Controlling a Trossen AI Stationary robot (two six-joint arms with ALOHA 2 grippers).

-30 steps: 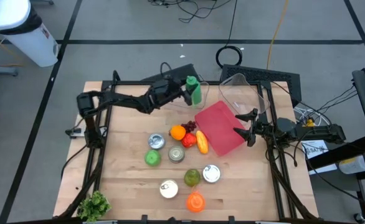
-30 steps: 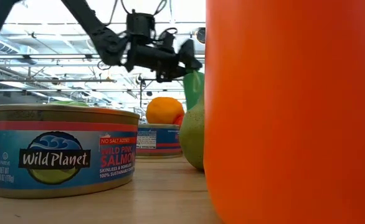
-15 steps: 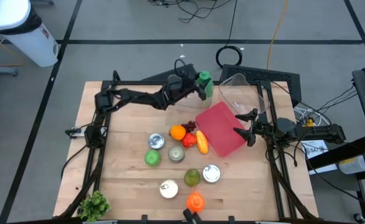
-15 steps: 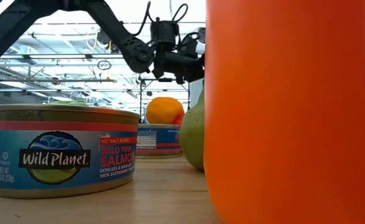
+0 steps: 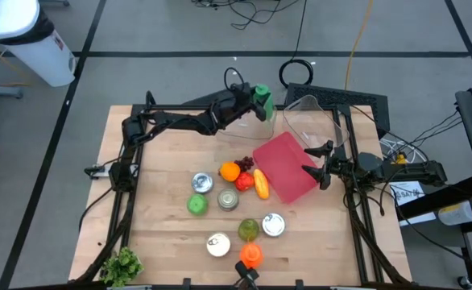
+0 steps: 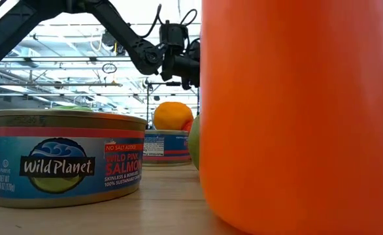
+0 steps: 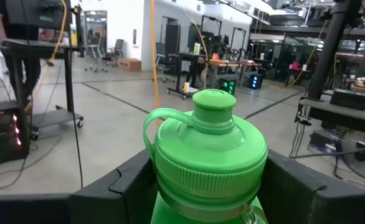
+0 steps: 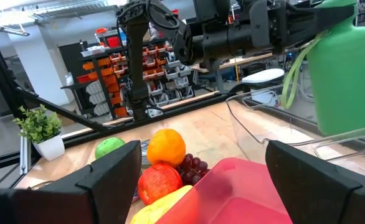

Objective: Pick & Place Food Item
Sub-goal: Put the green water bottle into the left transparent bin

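High view: green bottle (image 5: 261, 100) upper centre, clamped in left gripper (image 5: 254, 103), lifted beside clear container (image 5: 310, 121). Pick done; placing left. Right gripper (image 5: 318, 165) mid-right, fingers apart, empty, over red board (image 5: 284, 165).

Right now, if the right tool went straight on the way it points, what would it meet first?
Most likely the red board, which lies directly ahead of the right tool, between its open fingers. Past it sit the red apple and the orange; depth is unclear.
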